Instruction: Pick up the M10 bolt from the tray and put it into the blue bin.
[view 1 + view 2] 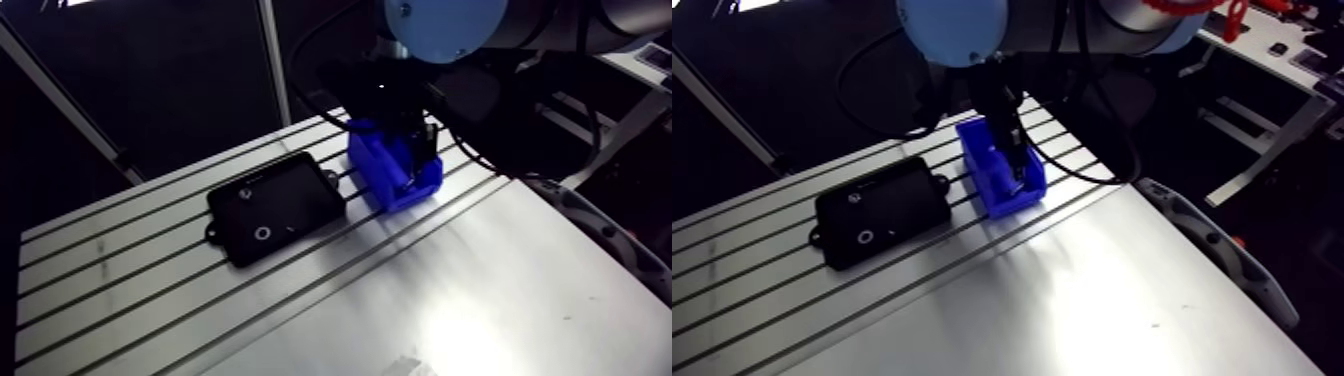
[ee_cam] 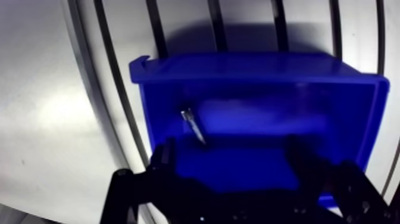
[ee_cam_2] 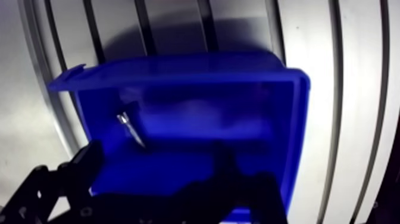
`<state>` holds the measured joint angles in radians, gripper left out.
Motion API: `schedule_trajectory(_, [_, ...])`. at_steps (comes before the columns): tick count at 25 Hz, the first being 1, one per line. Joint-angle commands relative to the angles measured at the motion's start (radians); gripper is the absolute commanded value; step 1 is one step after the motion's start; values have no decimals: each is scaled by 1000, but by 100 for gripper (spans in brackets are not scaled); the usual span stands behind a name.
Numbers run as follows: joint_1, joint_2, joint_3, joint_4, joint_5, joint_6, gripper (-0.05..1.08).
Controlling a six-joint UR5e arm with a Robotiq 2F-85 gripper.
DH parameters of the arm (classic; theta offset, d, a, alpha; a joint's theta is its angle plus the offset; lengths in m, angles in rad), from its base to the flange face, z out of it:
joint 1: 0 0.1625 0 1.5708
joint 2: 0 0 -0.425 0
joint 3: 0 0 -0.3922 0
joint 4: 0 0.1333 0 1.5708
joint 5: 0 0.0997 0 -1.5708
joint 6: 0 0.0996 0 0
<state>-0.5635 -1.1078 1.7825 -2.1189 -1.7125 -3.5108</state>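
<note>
In the blue plastic bin [image 2: 256, 65], a slim silvery metal bolt [image 2: 193, 126].
We see the black two-finger gripper [image 2: 229, 152] spread wide and empty; only the arm view shows the flat black tray [image 1: 275, 207].

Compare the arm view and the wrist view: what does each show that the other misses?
Arm view only: the black tray beside the blue bin, holding a couple of small parts. Wrist view only: a slim metal piece, likely the bolt, inside the bin, and the gripper with fingers spread apart. Both: the bin, the gripper and the slotted table.
</note>
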Motion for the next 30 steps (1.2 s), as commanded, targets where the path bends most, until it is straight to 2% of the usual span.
schedule_trajectory(1, [5,-97,-22,81,0,32,1])
schedule_trajectory(4, [26,-145,-90,225,6,110,1])
schedule_trajectory(5, [33,-157,-116,274,14,153,1])
schedule_trajectory(8, [48,-197,-199,414,55,298,1])
schedule_trajectory(10, [53,-215,-239,463,81,417,1])
schedule_trajectory(15, [103,-237,-326,481,81,1014,1])
schedule_trajectory(20, [145,-283,-346,495,81,1399,1])
schedule_trajectory(24, [191,-300,-351,535,86,1571,1])
schedule_trajectory(28, [237,-315,-354,569,87,1674,1])
schedule_trajectory(30, [229,-335,-361,598,93,1683,1])
